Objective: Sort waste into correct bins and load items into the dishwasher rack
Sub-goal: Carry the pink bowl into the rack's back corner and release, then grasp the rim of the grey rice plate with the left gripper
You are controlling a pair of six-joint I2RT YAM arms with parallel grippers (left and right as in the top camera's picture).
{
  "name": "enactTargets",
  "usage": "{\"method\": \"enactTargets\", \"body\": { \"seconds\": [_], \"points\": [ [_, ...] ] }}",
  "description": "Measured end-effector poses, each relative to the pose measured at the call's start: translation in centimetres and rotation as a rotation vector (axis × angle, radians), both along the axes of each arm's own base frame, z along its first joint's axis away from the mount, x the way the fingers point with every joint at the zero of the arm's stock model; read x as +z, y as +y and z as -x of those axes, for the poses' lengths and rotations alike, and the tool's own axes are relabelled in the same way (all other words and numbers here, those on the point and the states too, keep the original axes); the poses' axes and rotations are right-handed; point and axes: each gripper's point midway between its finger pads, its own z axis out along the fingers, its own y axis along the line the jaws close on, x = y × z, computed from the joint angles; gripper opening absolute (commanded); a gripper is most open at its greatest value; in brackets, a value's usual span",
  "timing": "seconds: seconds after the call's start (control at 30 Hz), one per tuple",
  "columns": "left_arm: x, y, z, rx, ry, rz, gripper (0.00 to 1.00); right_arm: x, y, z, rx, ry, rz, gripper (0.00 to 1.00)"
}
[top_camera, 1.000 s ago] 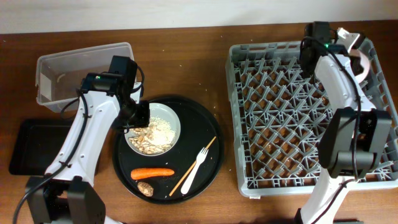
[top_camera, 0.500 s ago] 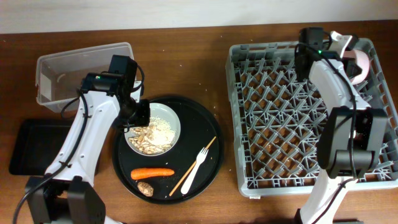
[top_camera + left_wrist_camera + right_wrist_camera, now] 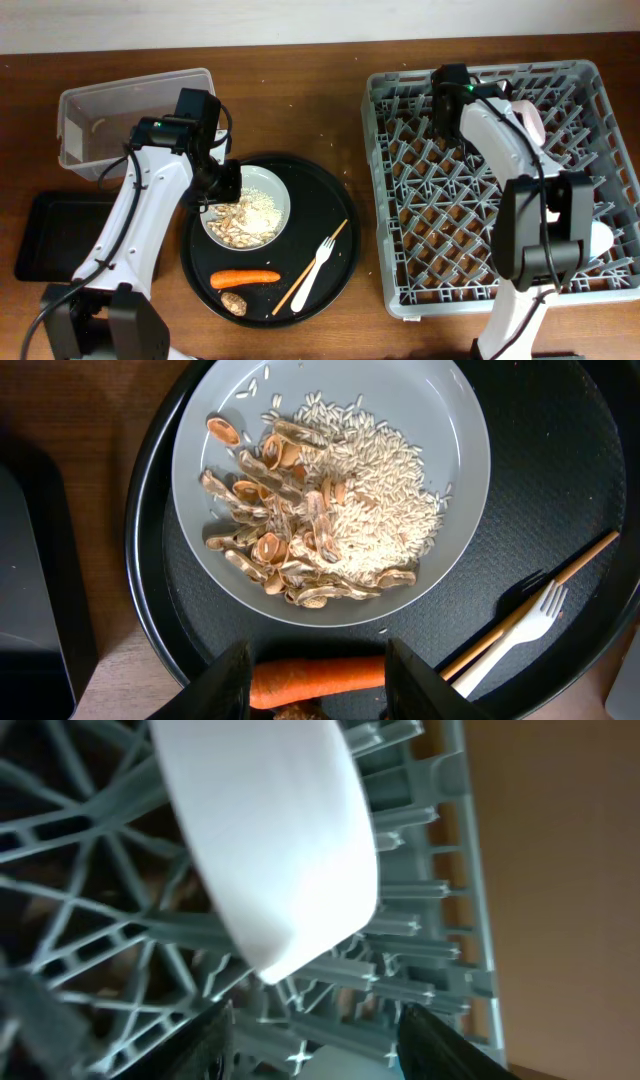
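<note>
The left claw (image 3: 320,660) is hanging about half open over the round black plastic tray (image 3: 560,490). It is holding nothing and touching nothing. Through the gap between its fingers the orange carrot (image 3: 330,682) is showing, lying on the tray at the lower edge of the frame. Just to the right, the white plastic fork (image 3: 520,630) and the thin wooden chopstick (image 3: 545,592) are lying side by side. Beyond them, in the upper centre, the white round plate (image 3: 430,410) is carrying the pile of beige-brown food scraps (image 3: 280,550) and some rice grains (image 3: 380,490). Farther away, at the upper left of the overhead view, the clear plastic rectangular tub (image 3: 130,90) is standing, with the shallow black rectangular tray (image 3: 45,235) below it.

The right claw (image 3: 320,1040) is standing open over the large square grey plastic rack (image 3: 420,960). The white bowl (image 3: 270,840) is sitting tilted just past the fingertips, not between them. I cannot tell whether it is touching them.
</note>
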Motion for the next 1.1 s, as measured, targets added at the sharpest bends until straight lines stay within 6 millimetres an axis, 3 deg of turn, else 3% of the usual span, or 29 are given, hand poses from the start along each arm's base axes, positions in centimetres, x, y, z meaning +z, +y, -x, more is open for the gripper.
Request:
{"method": "enactTargets", "body": {
  "seconds": [0.07, 0.17, 0.23, 0.33, 0.4, 0.5, 0.6, 0.67, 0.8, 0.87, 0.97, 1.1],
  "points": [
    [0.0, 0.0, 0.0, 0.0, 0.0, 0.0, 0.43, 1.4, 0.9, 0.8, 0.005, -0.026, -0.084, 0.58],
    [0.0, 0.0, 0.0, 0.0, 0.002, 0.0, 0.43, 6.4, 2.0, 3.5, 0.011, -0.105, -0.233, 0.56],
    [0.0, 0.0, 0.1, 0.0, 0.003, 0.002, 0.43, 7.8, 2.7, 7.3, -0.015, -0.077, -0.436, 0.38],
    [0.0, 0.0, 0.1, 0.0, 0.004, 0.002, 0.43, 7.2, 4.5, 12.2, -0.06, 0.068, -0.695, 0.35],
    [0.0, 0.0, 0.1, 0.0, 0.003, 0.002, 0.5, 6.6, 6.3, 13.7, -0.053, 0.15, -0.791, 0.36],
    [0.0, -0.1, -0.2, 0.003, -0.007, 0.004, 0.51, 5.7, 9.0, 15.3, 0.01, 0.214, -0.924, 0.41],
    [0.1, -0.7, -0.9, -0.011, -0.041, 0.009, 0.51, 6.9, 10.6, 17.6, 0.074, 0.184, -0.978, 0.45],
    [0.3, -2.8, -1.2, -0.07, -0.072, 0.019, 0.51, 8.0, 11.0, 19.4, 0.126, 0.146, -0.987, 0.46],
    [0.6, -8.5, -2.0, -0.163, -0.156, 0.065, 0.51, 9.0, 11.1, 20.0, 0.17, 0.109, -0.986, 0.46],
    [-0.3, -9.9, -2.1, -0.148, -0.144, 0.078, 0.51, 9.0, 11.2, 20.1, 0.171, 0.111, -0.986, 0.46],
    [-5.1, -10.9, -2.8, -0.043, -0.047, 0.064, 0.51, 8.9, 11.2, 20.2, 0.168, 0.116, -0.987, 0.46],
    [-8.4, -11.4, -3.8, 0.049, -0.011, 0.062, 0.5, 8.9, 11.2, 20.2, 0.168, 0.118, -0.987, 0.46]
  ]
}}
